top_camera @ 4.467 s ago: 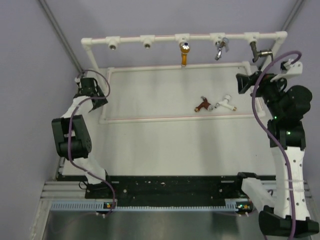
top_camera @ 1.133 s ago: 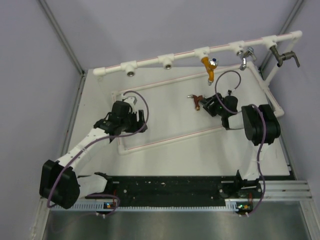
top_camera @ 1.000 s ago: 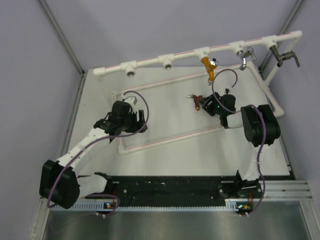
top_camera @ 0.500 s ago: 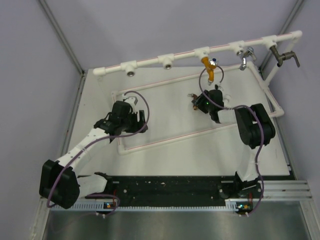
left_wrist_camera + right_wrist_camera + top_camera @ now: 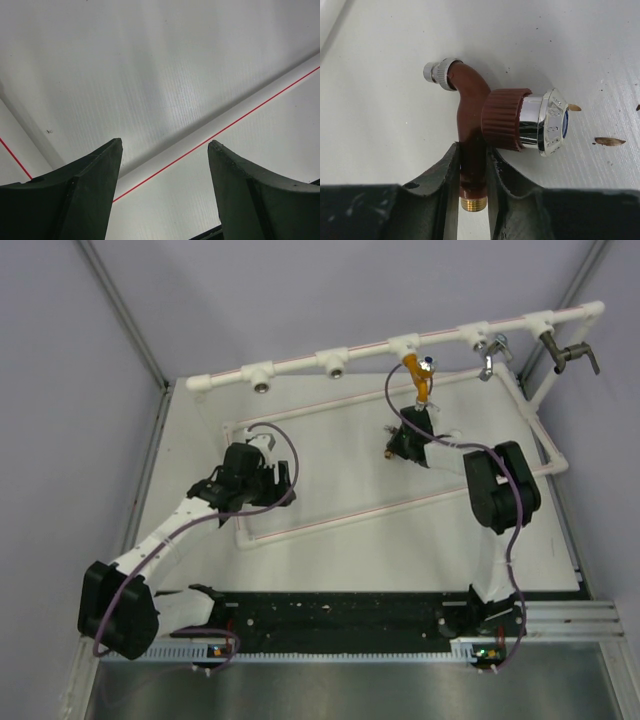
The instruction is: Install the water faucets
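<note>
Within the last second the right tool (image 5: 472, 155) has moved left over the tabletop (image 5: 340, 550) and now pinches the brown faucet (image 5: 470, 100) by its stem, with the brass thread showing between the fingers. The faucet lies on the tabletop below the pipe (image 5: 300, 365), so lifting looks next. The left tool (image 5: 165, 150) gapes, empty. Two sockets (image 5: 262, 387) are bare; three hold taps
</note>
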